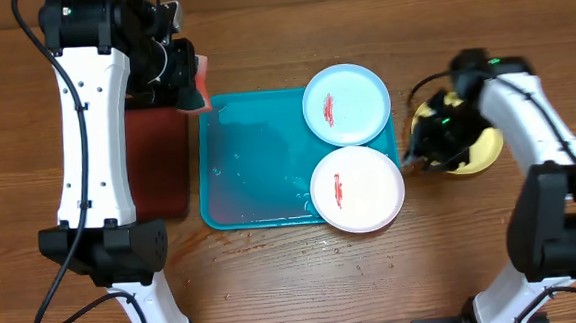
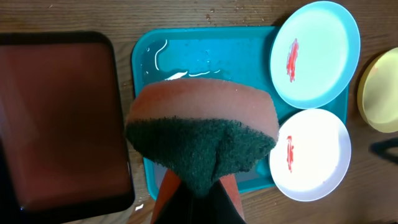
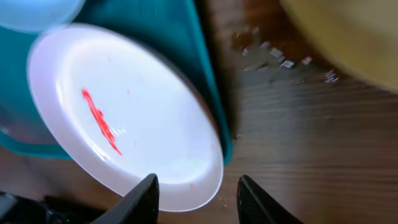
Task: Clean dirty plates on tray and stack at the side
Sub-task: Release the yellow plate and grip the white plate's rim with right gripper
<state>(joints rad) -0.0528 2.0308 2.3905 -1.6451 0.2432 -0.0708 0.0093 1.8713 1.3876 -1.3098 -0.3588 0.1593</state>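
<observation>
- tray: turquoise, wet, on the counter.
- blue plate: tray's far right corner, red smear.
- white plate: near right corner, red smear, overhanging the rim.
- yellow plate: on the counter, right of the tray.
- left fingers: clenched on a sponge.
- right fingers: spread, empty, over the white plate's edge.

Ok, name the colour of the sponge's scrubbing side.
Dark green, on an orange sponge; best in left wrist view.
</observation>
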